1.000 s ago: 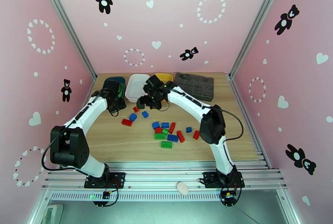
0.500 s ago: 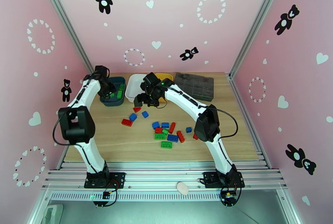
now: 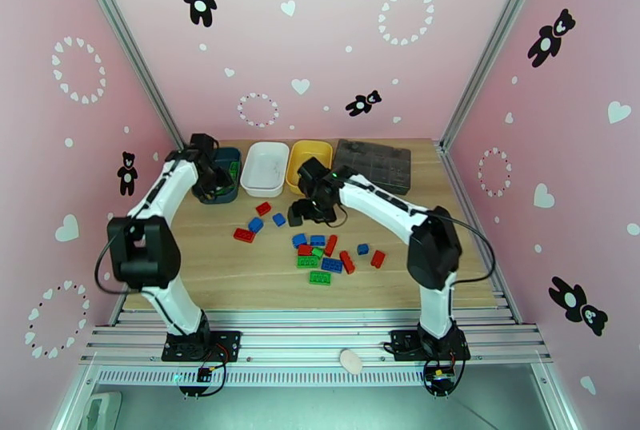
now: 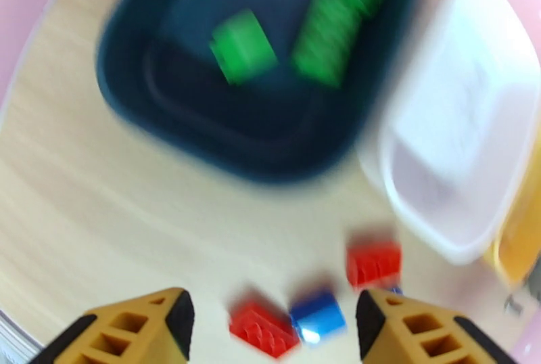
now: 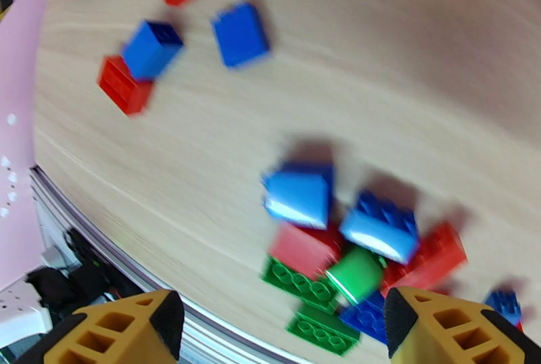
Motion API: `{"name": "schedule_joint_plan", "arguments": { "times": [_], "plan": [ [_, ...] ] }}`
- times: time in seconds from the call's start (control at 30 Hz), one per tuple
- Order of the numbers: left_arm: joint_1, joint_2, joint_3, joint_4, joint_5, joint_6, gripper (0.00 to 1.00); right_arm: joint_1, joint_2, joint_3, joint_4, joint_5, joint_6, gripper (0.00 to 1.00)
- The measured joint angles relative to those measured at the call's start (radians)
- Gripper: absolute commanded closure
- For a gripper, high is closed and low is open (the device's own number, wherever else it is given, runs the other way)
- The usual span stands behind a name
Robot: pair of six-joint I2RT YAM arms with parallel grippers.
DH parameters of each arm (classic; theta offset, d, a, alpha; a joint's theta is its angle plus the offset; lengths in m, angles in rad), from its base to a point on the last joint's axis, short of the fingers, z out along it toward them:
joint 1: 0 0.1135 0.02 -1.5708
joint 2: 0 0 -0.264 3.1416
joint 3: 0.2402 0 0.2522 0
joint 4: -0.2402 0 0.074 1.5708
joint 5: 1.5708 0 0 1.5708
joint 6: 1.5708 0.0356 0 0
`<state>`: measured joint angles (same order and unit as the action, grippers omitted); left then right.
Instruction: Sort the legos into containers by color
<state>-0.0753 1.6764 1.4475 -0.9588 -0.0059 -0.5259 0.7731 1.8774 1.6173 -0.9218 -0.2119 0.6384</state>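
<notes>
Top external view: at upper left the left gripper (image 4: 274,311) has just opened empty over the teal tray (image 4: 135,108), green bricks (image 4: 243,46) now lying inside, while the open, empty right gripper (image 5: 283,311) has dropped toward the loose bricks (image 3: 320,252) mid-frame, sorting far from done.

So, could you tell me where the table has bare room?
Bare wood: near-left, between the left arm and the red brick; and right, in front of the grey compartmented box. Crowded: the mid-table brick cluster and the tray row behind.
</notes>
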Motion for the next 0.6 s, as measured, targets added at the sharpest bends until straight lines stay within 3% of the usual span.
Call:
{"name": "schedule_joint_plan", "arguments": {
  "times": [0.3, 0.4, 0.6],
  "plan": [
    [-0.331, -0.183, -0.321, 0.089, 0.041, -0.213, 0.28, 0.13, -0.198, -0.296, 0.008, 0.098, -0.008, 0.16],
    [-0.375, -0.212, -0.401, 0.115, 0.048, -0.285, 0.26, 0.2, -0.243, -0.375, 0.008, 0.117, 0.003, 0.15],
    [-0.38, -0.306, -0.509, 0.144, 0.047, -0.385, 0.21, 0.313, -0.241, -0.445, 0.009, 0.148, 0.024, 0.16]
  ]
}}
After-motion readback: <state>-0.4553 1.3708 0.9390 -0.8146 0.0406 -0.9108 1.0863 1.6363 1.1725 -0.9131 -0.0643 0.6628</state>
